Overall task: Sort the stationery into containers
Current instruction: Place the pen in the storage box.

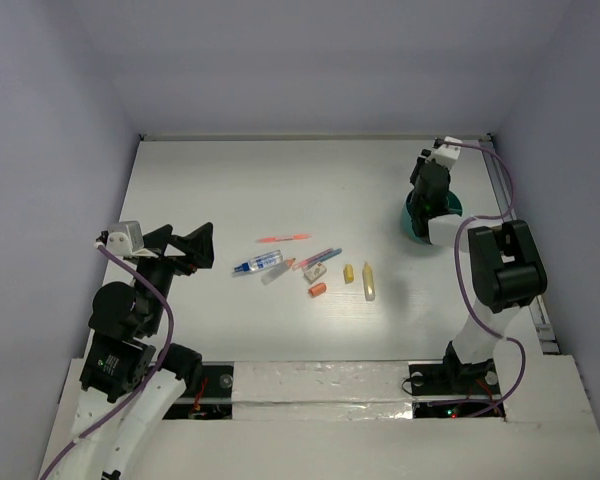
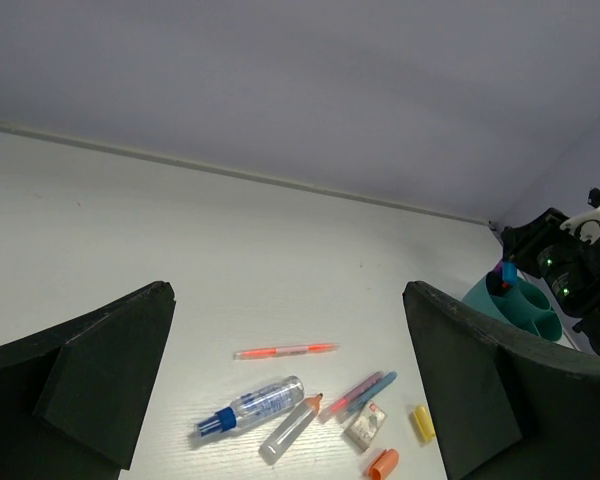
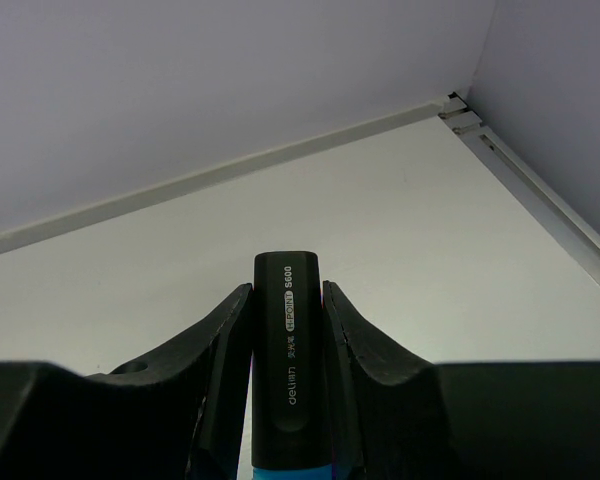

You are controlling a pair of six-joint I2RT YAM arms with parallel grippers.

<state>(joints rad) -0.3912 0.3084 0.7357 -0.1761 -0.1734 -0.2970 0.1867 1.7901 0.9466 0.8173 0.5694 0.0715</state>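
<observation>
My right fingers (image 3: 286, 292) clamp a black-and-blue marker (image 3: 287, 385) above the teal organiser (image 1: 454, 207) near the right edge of the bench (image 1: 230, 180). My left fingers (image 2: 288, 300) gape empty. Mid-bench, the blue-white pen (image 1: 258, 263), orange stub (image 1: 318, 289) and yellow markers (image 1: 368, 281) (among others) lie unsorted.

Bright, even, diffuse light from above, with a cool violet tint on the walls (image 1: 40, 150). Only faint, short shadows beside the pens (image 1: 280, 262) on the desk (image 1: 230, 180). Crisp in the top view. Dark, near-featureless on the fingers (image 2: 100, 370) in the wrist views; sharp enough up close to read the print on the marker (image 3: 288, 350).
</observation>
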